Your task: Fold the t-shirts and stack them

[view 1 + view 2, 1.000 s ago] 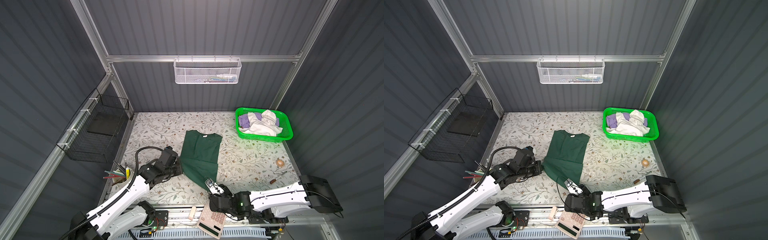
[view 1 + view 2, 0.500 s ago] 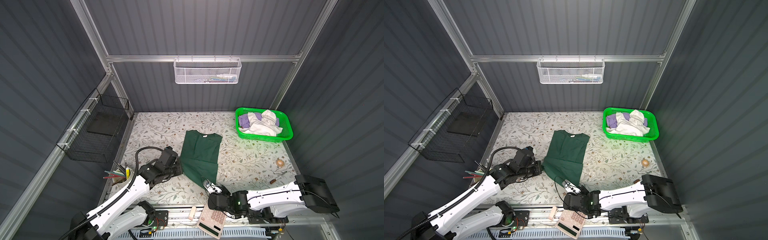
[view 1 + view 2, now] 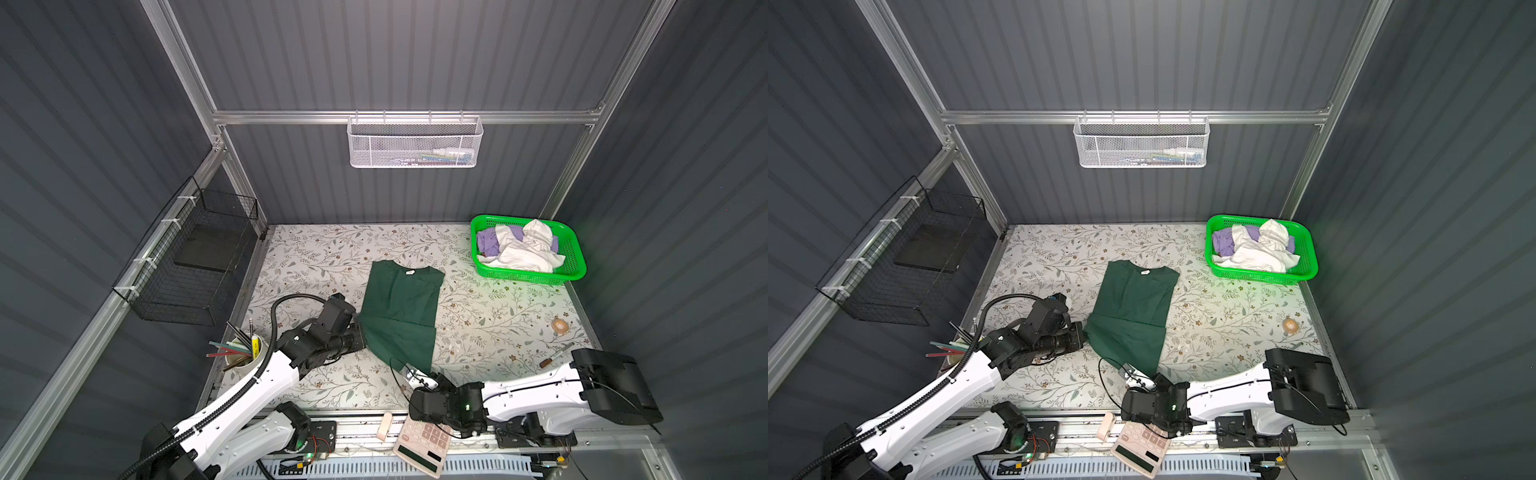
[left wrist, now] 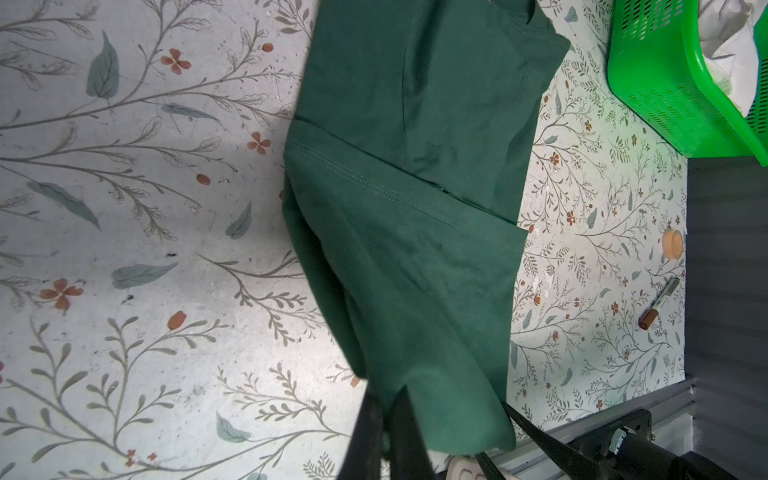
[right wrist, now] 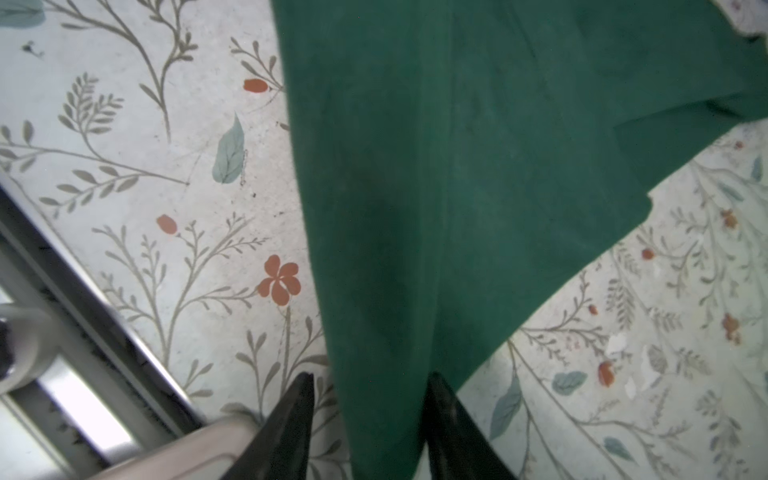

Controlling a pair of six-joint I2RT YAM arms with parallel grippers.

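Lying lengthwise at the middle of the desk (image 3: 316, 257), the dark green tee (image 3: 401, 307) has its collar toward the far edge and its hem folded up across the middle. Both sides are turned in to make a narrow strip. That layout suits a further fold toward the collar, I judge, which is why the 2 arms sit at the 2 corners of the near fold.

The left gripper (image 3: 359, 332) has its jaws pressed together on the fold corner nearer the desk's left edge, and the cloth draws into a ridge toward it. The left wrist view shows green fabric pinched between the black fingers (image 4: 370, 424).

The right gripper (image 5: 370, 376) is at the other fold corner, close to the near edge. Its jaws stand partly spread and straddle the cloth, 1 finger against the fabric and the other just clear, so nothing is clamped there yet.

The remaining t-shirts (image 3: 523, 249), white and lavender, sit crumpled and unfolded in the green basket (image 3: 528, 277) at the far right corner.
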